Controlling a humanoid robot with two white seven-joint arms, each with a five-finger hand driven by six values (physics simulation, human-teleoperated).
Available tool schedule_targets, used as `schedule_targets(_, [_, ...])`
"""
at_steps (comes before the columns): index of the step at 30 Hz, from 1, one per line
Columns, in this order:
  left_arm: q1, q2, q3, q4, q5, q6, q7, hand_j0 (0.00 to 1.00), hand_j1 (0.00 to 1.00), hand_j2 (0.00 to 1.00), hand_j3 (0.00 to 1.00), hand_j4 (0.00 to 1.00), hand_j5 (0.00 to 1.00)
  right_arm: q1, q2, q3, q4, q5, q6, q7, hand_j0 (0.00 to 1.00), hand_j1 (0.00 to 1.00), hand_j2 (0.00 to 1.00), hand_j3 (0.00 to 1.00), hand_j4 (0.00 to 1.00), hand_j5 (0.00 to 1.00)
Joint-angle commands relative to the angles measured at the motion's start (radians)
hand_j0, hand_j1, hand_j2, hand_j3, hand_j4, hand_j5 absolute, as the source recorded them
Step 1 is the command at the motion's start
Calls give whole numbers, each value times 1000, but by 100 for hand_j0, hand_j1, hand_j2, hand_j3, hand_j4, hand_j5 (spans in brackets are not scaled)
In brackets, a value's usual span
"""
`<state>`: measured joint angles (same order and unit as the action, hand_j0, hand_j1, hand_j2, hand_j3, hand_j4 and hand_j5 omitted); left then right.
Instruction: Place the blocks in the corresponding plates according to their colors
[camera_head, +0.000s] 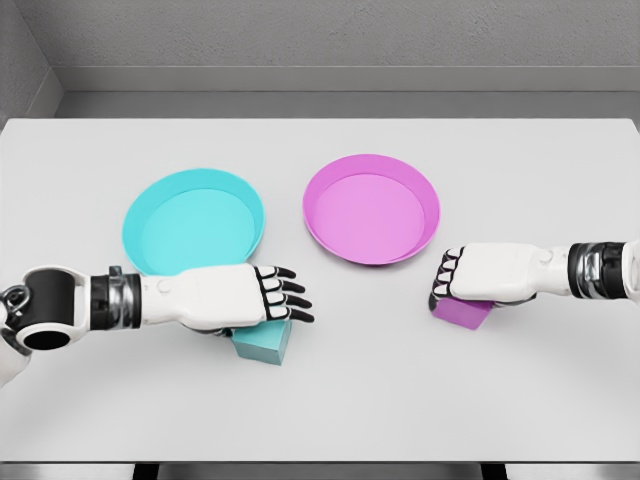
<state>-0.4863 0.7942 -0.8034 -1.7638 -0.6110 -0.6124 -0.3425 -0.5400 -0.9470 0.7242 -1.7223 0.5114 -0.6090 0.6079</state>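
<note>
A cyan block (264, 342) lies on the white table just in front of the cyan plate (193, 222). My left hand (283, 295) hovers flat over it, fingers stretched out and spread, covering the block's back part. A magenta block (463, 313) lies to the front right of the magenta plate (371, 209). My right hand (445, 279) rests on top of it, with the fingers curled down over its left edge. Both blocks sit on the table surface, and neither plate holds anything.
The two plates stand side by side in the table's (400, 400) middle, cyan on the left and magenta on the right. A grey wall runs behind the far edge of the table.
</note>
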Motion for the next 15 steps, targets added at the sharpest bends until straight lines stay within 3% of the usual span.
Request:
schedule_targets(1, [0, 0, -3, 0, -6, 2, 0, 100, 100, 100, 100, 100, 100, -2, -1, -2, -3, 7, -2, 3, 56, 56, 56, 56, 56, 56])
schedule_targets(11, [-11, 2, -16, -2, -6, 2, 5, 99, 99, 99, 99, 99, 99, -52, -1, -34, -20, 3, -2, 3, 56, 56, 56, 56, 56, 56])
schedule_targets(15, [-11, 4, -17, -2, -4, 2, 5, 82, 82, 82, 82, 82, 82, -54, -1, -60, -20, 1, -2, 3, 56, 56, 56, 56, 56, 56])
